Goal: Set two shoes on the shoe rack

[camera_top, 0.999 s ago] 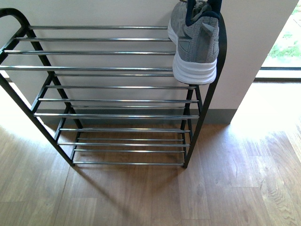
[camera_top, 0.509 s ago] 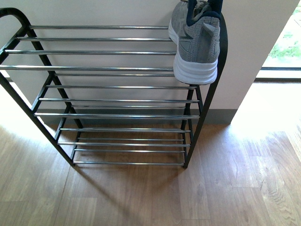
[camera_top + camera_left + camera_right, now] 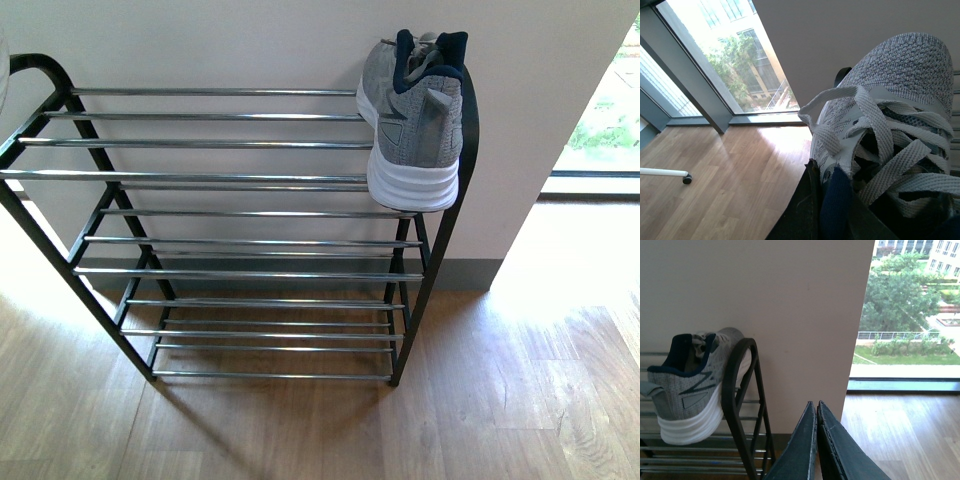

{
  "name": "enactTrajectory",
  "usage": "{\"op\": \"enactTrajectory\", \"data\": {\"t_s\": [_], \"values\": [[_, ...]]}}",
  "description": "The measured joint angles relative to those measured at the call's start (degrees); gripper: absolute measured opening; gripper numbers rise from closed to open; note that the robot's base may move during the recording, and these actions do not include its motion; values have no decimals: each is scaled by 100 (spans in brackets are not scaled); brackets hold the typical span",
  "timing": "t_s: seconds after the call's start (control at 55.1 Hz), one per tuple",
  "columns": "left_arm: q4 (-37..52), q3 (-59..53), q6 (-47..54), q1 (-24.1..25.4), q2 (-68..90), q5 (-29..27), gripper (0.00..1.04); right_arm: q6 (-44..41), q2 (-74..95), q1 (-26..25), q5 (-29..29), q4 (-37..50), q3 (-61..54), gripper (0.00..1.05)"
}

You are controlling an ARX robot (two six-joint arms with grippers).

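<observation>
A grey knit sneaker with navy lining and a white sole lies on the right end of the shoe rack's top shelf, heel toward me. The right wrist view shows this sneaker behind the rack's black end frame. My right gripper is shut on nothing, beside the rack's right end. In the left wrist view my left gripper is shut on the navy lining of a grey knit sneaker with loose laces. I cannot tell whether this is the same shoe. Neither gripper shows in the front view.
The rack stands against a pale wall on a wood floor. A floor-level window lies to the right of the wall. A white leg with a black caster rests on the floor in the left wrist view.
The whole front view has shifted, so rack and sneaker show lower in the picture. The sneaker keeps its place on the top shelf.
</observation>
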Motion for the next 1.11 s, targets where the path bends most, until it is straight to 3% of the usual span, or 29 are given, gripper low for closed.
{"op": "enactTrajectory", "data": {"t_s": [0.073,0.182,0.4,1.108], "values": [[0,0,0,0,0,0,2,-2,-264,-214,-339,-129,-149,1],[0,0,0,0,0,-2,2,-2,-669,-442,-402,-345,-339,1],[0,0,0,0,0,-2,2,-2,-1423,-448,-439,-573,-807,1],[0,0,0,0,0,0,2,-2,-4109,-448,-444,-3093,-841,1]]}}
